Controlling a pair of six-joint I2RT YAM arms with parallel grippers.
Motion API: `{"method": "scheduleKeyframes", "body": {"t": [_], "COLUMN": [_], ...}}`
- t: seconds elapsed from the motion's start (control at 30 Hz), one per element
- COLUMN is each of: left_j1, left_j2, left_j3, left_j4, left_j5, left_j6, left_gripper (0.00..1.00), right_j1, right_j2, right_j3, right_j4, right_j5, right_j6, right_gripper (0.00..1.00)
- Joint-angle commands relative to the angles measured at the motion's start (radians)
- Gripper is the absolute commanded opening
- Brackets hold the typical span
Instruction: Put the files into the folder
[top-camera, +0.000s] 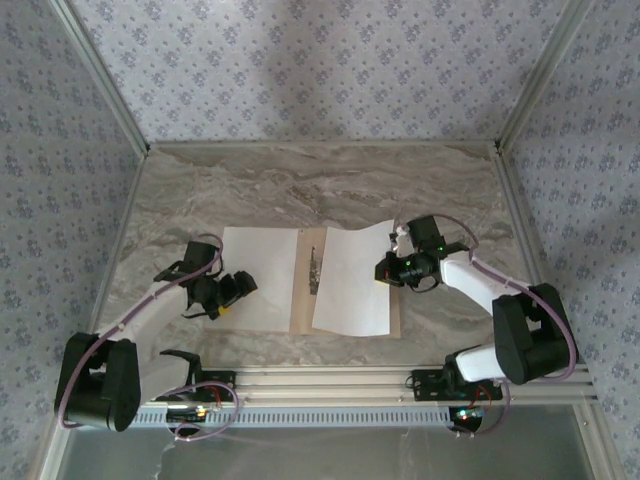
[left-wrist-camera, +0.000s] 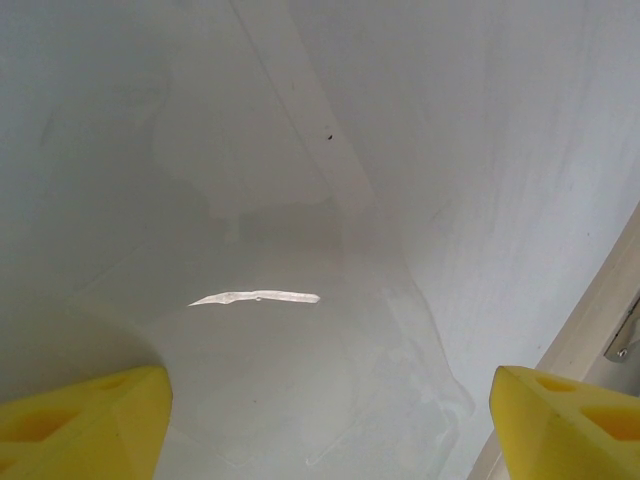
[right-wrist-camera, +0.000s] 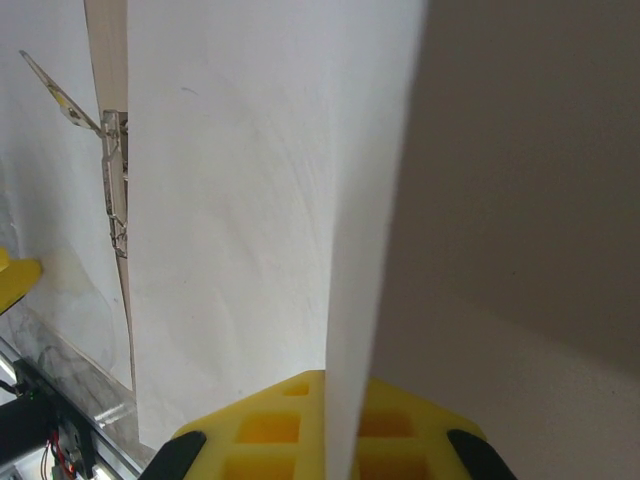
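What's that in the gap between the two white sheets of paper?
A bare strip of the brown folder, with its small metal clip along the fold, separates the left sheet from the right sheet; the overhead view shows it.

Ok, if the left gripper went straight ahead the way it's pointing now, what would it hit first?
Most likely the left white sheet, right ahead of the open left gripper; the folder edge sits off to the side. Depth to the paper is unclear.
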Motion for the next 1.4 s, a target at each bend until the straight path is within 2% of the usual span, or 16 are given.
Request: {"method": "scheduleKeyframes", "body": {"t": [0.0,0.53,0.83,1.37], "left_j1": [0.005,0.006,0.007,0.008], "left_j2": [0.001,0.001,0.001,0.008], "left_j3": [0.019,0.027,0.027,0.025], "left_j4": [-0.026,-0.035,-0.036,-0.027], "left_j5": [0.010,0.013,0.017,0.025], "left_j6": [0.019,0.027,0.028,0.034], "left_gripper": [0.83,0.83,0.83,0.83], "right_j1": [-0.007,-0.009,-0.005,-0.007], "right_j2": [-0.021,-0.017,-0.002,0.043], "right_j3": [-0.011,-0.013,-0.019,0.044], "right_j4": [0.005,-0.055,0.003,-0.037], "right_j5": [0.003,-0.009,-0.044,-0.075], "right_j6": [-0.014,-0.077,-0.118,-0.216], "right_gripper": [0.00,0.00,0.00,0.00]}}
